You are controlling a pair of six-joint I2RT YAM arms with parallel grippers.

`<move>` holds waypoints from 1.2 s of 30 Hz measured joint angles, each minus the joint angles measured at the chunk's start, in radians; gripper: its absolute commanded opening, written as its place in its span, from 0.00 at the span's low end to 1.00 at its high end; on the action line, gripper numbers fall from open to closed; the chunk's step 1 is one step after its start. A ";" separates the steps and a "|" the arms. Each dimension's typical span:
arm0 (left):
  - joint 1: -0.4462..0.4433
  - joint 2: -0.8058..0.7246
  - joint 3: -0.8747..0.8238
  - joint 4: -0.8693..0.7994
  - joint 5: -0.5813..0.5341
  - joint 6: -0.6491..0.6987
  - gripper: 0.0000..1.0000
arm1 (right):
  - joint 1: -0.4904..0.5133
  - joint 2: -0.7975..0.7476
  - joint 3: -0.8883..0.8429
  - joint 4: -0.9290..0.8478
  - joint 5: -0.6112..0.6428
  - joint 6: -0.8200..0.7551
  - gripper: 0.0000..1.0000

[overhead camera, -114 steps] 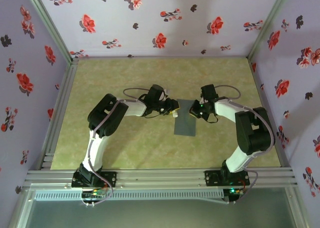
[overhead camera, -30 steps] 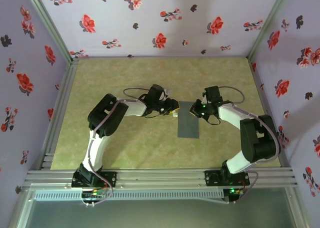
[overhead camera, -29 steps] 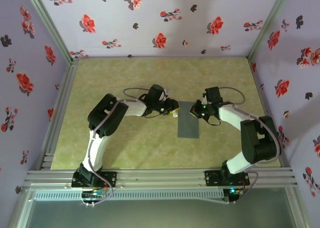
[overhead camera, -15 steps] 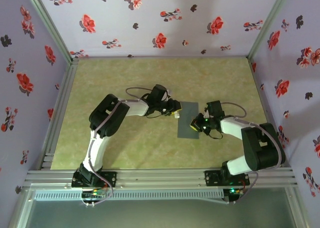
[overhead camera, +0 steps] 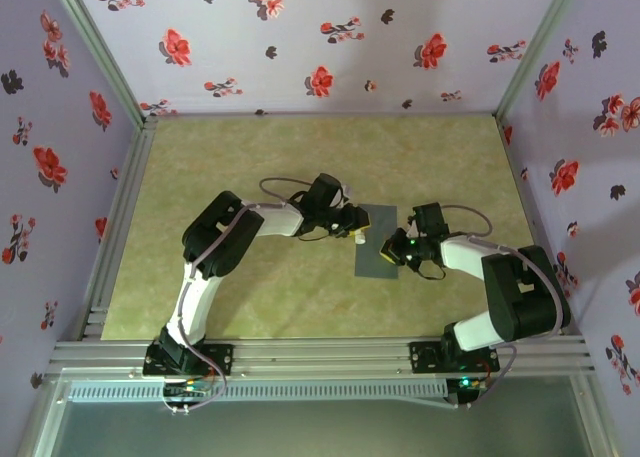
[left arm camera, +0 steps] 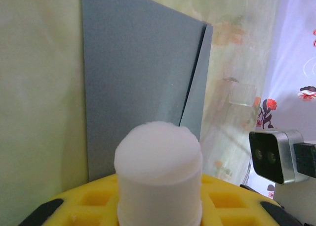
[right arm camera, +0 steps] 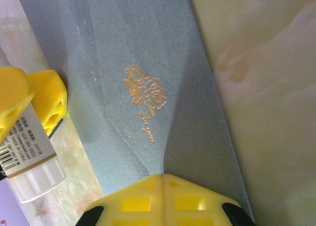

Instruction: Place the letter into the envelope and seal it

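Note:
The slate-grey envelope (overhead camera: 372,261) lies flat at mid-table, its flap folded down with a gold rose print (right arm camera: 144,91) on it. My right gripper (overhead camera: 393,249) is shut, with nothing between its yellow fingertips (right arm camera: 148,199), and rests low on the envelope's right half. My left gripper (overhead camera: 356,229) is shut on a white glue stick (left arm camera: 158,169) at the envelope's upper left edge. The stick's labelled barrel (right arm camera: 30,148) also appears in the right wrist view, beside the envelope's edge. The letter is hidden.
The green marbled table (overhead camera: 240,157) is walled by floral panels at the back and both sides. An aluminium rail (overhead camera: 320,355) runs along the near edge by the arm bases. Both forearms crowd the envelope from left and right.
My right gripper has slid from the envelope's far end toward the near side along its right half. The left gripper with the glue stick has shifted slightly right and nearer.

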 measured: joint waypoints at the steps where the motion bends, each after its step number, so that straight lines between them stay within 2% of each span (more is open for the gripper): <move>1: 0.000 0.000 0.000 0.000 0.000 0.000 0.00 | 0.002 0.000 0.000 -0.001 0.003 -0.006 0.00; 10: 0.003 0.000 0.000 0.000 -0.001 0.001 0.00 | 0.025 0.031 0.026 0.012 0.022 -0.034 0.00; 17: 0.007 -0.007 0.000 -0.018 -0.002 0.023 0.00 | 0.042 0.038 0.081 -0.064 0.071 -0.050 0.00; 22: 0.015 -0.032 0.000 -0.078 -0.013 0.043 0.00 | 0.043 0.040 0.132 -0.148 0.111 -0.065 0.15; 32: 0.073 -0.177 0.014 -0.218 -0.038 0.126 0.00 | 0.042 -0.003 0.257 -0.198 0.103 -0.072 0.32; 36: 0.106 -0.257 0.018 -0.261 -0.039 0.159 0.00 | 0.023 -0.032 0.300 -0.195 0.051 -0.072 0.47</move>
